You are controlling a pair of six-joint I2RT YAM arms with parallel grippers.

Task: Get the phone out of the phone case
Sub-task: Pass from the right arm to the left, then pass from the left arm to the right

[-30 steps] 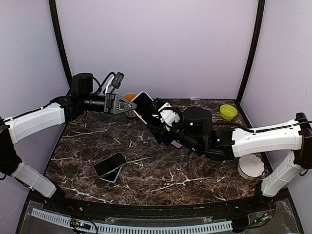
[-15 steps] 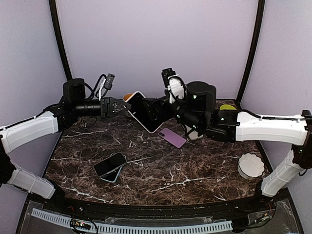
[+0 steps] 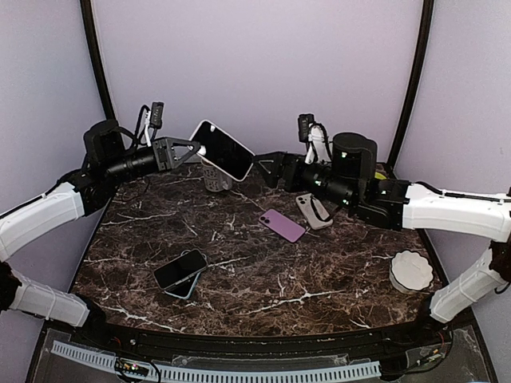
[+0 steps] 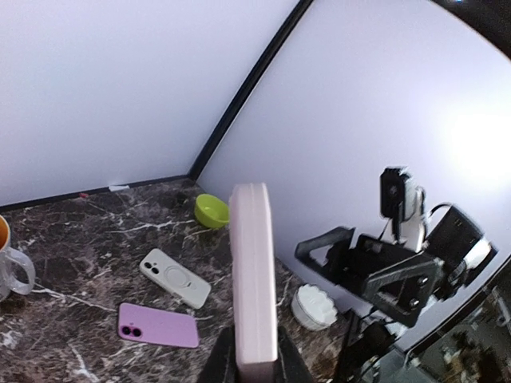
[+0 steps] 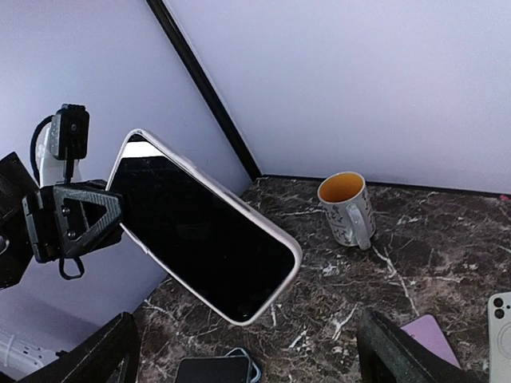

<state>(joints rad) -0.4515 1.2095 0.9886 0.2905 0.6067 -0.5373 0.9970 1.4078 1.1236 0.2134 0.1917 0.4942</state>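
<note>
1. Swung up toward 10 o'clock since a second ago: left gripper (image 3: 192, 149), clamped tight on the upper short end of the cased phone (image 3: 224, 150), carrying it high above the back of the table (image 3: 239, 263).
2. Drawn back to 3 o'clock of the phone: right gripper (image 3: 263, 167), spread wide, holding nothing.
3. Probably light and rigid; glass front slick and breakable, so better not squeezed.
4. Likely soft and grippy at the case rim (image 4: 254, 271); best pinched at the free lower corner and peeled away.
</note>
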